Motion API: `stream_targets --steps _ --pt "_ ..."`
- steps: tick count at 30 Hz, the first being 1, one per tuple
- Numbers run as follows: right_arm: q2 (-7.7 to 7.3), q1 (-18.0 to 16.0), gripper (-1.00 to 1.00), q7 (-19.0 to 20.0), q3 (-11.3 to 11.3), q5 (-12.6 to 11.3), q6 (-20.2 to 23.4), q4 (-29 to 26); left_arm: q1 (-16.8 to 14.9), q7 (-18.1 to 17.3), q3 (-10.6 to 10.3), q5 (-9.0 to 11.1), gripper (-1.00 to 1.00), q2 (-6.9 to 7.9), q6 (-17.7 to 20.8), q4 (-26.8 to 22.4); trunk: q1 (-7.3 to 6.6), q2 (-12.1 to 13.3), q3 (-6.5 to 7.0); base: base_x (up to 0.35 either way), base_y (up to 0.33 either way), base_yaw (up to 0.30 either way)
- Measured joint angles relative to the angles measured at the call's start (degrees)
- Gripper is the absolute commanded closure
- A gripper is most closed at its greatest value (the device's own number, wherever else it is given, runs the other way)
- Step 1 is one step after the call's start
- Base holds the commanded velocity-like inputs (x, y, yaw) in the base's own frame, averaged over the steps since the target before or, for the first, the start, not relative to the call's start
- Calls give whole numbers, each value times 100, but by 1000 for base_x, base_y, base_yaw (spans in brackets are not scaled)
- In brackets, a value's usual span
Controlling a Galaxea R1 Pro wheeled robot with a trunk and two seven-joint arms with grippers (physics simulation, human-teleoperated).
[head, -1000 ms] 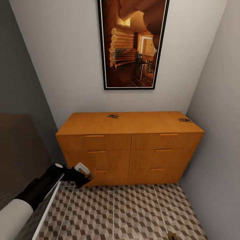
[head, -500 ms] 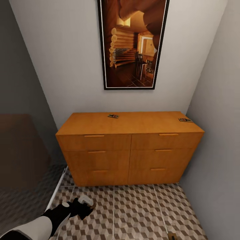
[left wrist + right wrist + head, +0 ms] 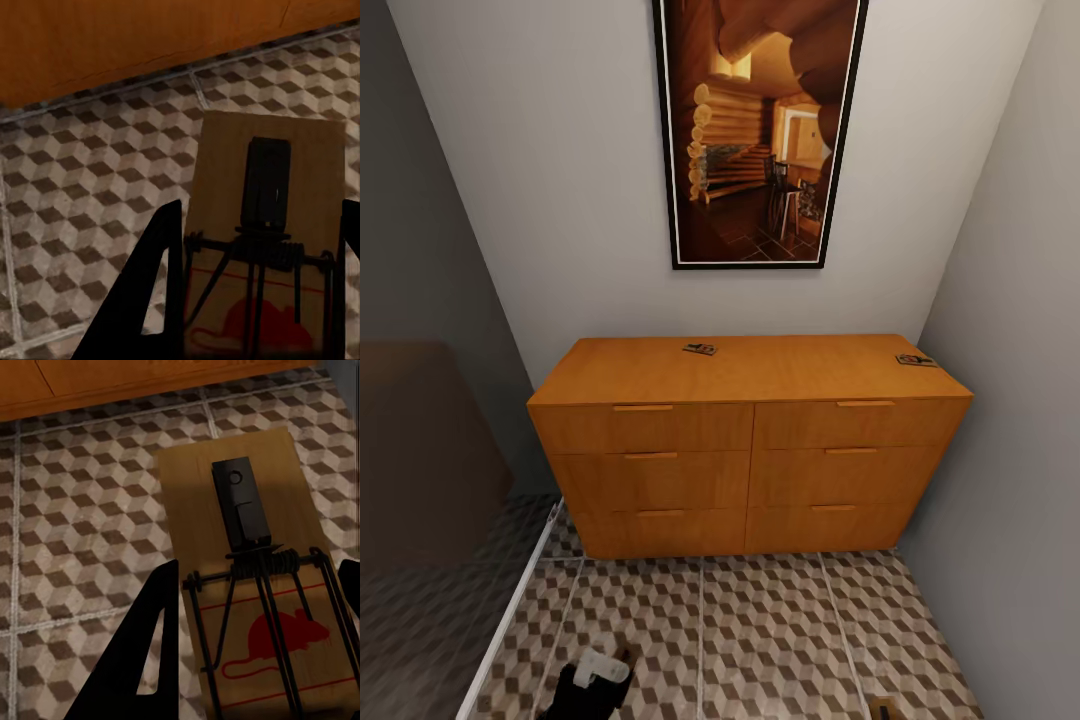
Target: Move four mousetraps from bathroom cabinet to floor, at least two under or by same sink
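The orange-brown cabinet (image 3: 750,460) stands against the back wall with its drawers closed. Two mousetraps lie on its top, one near the middle back (image 3: 700,349) and one at the right end (image 3: 915,360). My left gripper (image 3: 600,672) hangs low over the bathroom floor (image 3: 780,620), and in the left wrist view it (image 3: 262,206) is shut on a mousetrap (image 3: 266,247). In the right wrist view my right gripper (image 3: 262,570) is shut on another mousetrap (image 3: 255,607) printed with a red mouse. That trap's tip (image 3: 878,708) pokes in at the head view's bottom edge.
A framed picture of a log cabin (image 3: 760,130) hangs above the cabinet. Grey walls close in on the right (image 3: 1010,400) and left. A white threshold strip (image 3: 510,615) edges the tiles at the left, with a dim room beyond it.
My left arm has dropped from in front of the cabinet's lowest left drawer down to just above the tiles, near the picture's bottom edge. The cabinet and the traps on it have not moved.
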Motion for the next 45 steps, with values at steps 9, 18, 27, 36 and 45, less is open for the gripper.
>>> stream_targets --steps 9,18,27,36,45 --pt "-116 -7 100 -414 -28 104 490 -498 591 1309 32 270 100 -103 -1290 9 0 0 0 0 0 0" --pt "-496 -8 100 -509 -39 664 1437 -1329 818 1865 26 244 100 -146 -1598 9 0 0 1 0 0 0" --pt "-503 -8 100 -496 -24 728 972 -1337 862 1894 25 255 100 -157 -1583 9 0 0 1 0 0 0" --pt "-502 -8 100 -497 -24 731 954 -1328 870 1894 25 254 100 -158 -1577 9 0 0 1 0 0 0" --pt "-496 -8 100 -503 -24 731 959 -1322 871 1894 25 254 100 -158 -1580 9 0 0 1 0 0 0"
